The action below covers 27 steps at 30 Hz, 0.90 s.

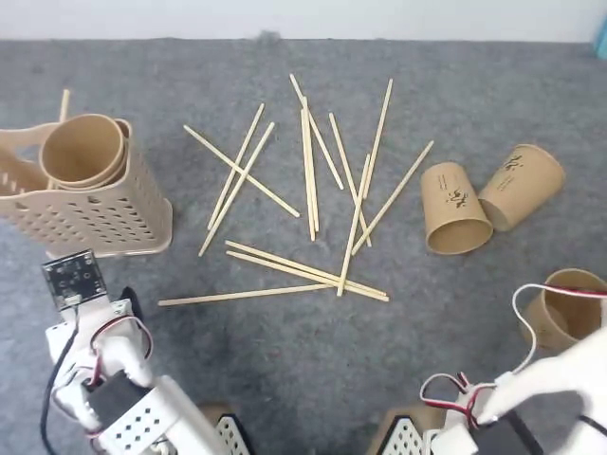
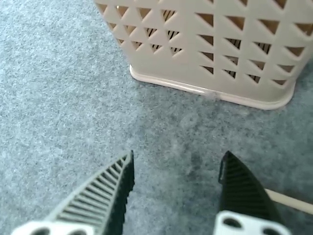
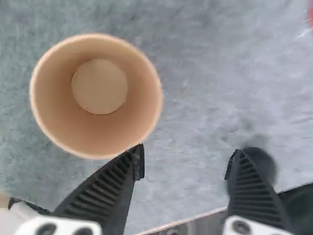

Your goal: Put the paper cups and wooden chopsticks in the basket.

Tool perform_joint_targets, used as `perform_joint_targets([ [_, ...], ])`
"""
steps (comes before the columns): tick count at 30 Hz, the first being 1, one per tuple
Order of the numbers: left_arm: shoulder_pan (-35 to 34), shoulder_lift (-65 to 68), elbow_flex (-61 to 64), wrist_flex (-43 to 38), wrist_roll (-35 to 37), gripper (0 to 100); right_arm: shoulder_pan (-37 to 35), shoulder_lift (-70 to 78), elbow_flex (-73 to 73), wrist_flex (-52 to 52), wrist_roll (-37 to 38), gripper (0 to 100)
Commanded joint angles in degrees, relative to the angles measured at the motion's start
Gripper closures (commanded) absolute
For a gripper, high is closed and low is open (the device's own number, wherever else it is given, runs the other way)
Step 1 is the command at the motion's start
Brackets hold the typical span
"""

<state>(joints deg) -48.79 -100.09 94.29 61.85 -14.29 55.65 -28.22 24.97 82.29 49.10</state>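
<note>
Left gripper (image 2: 178, 171): fingers spread wide, nothing between them, over bare grey carpet (image 2: 58, 88). Facing the perforated wall of the beige basket (image 2: 210, 44), near but not touching. End of a single chopstick (image 2: 288, 201) just beside one finger, on the carpet, not gripped.

Right gripper (image 3: 188, 164): also spread wide, empty. Looking straight down into an upright paper cup (image 3: 95, 95), mouth up. Cup outside the gap, off to one side; one fingertip (image 3: 137, 156) right at the cup's rim, contact cannot be told.

From the high view:
- Basket (image 1: 104, 223) at the left edge, upright, in front of the left arm (image 1: 104, 379).
- Nested paper cups (image 1: 81, 147) already standing in the basket, mouths up.
- One basket chopstick (image 1: 64, 102) sticking up out of the basket behind those cups.
- Loose chopsticks (image 1: 308, 175) scattered mid-carpet, criss-crossed, several overlapping, well apart from the basket.
- Single chopstick (image 1: 242, 295) lying flat at the edge of the pile, one end pointing toward the left arm.
- Two tipped paper cups (image 1: 453, 209) on their sides right of the pile, touching each other, only the left one's mouth toward the arms.
- Upright paper cup (image 1: 569, 308) at the right edge, just ahead of the right arm (image 1: 560, 379), red and white wires (image 1: 531, 303) looping over its near side.
- Small circuit board (image 1: 74, 278) on top of the left arm, just below the basket's base.

Still outside the basket: three cups and all the loose chopsticks.
</note>
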Motion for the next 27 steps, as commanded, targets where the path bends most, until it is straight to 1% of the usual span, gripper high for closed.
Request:
perform_joint_targets([
  [1,0.3,-0.5,-0.4,-1.3,-0.4,73,0.5,-2.3,4.7,-7.3,-4.5,72.4],
  [4,0.3,-0.5,-0.4,-1.3,-0.4,73,0.1,-2.3,6.7,-10.5,-6.9,72.4],
  [7,0.3,-0.5,-0.4,-1.3,-0.4,73,-1.6,-2.3,7.9,-11.4,-8.7,72.5],
  [10,0.3,-0.5,-0.4,-1.3,-0.4,73,-3.7,-2.3,10.7,-14.9,-11.9,74.2],
  [11,0.3,-0.5,-0.4,-1.3,-0.4,73,-4.2,-2.3,12.0,-16.6,-12.8,77.0],
  [13,0.3,-0.5,-0.4,-1.3,-0.4,73,-5.0,-2.3,14.4,-18.8,-14.0,85.8],
  [16,0.4,-0.5,-0.5,-1.3,-0.4,73,-5.1,-2.2,17.5,-20.5,-13.8,98.7],
  [17,0.4,-0.4,-0.6,-1.3,-0.4,73,-4.9,-2.2,18.3,-21.0,-13.7,99.5],
  [19,2.2,-0.4,-0.7,-1.2,-0.4,73,-3.3,-2.2,19.1,-21.3,-13.7,97.6],
  [23,7.1,-0.4,-1.6,0.3,-2.9,73,2.5,-3.0,18.9,-21.2,-13.6,99.0],
  [25,8.4,-0.4,-3.7,2.0,-2.9,73,5.9,-3.0,18.4,-21.2,-11.3,99.1],
  [27,9.9,-0.4,-6.5,3.9,-3.2,73,9.3,-3.0,18.3,-21.3,-7.2,99.1],
])
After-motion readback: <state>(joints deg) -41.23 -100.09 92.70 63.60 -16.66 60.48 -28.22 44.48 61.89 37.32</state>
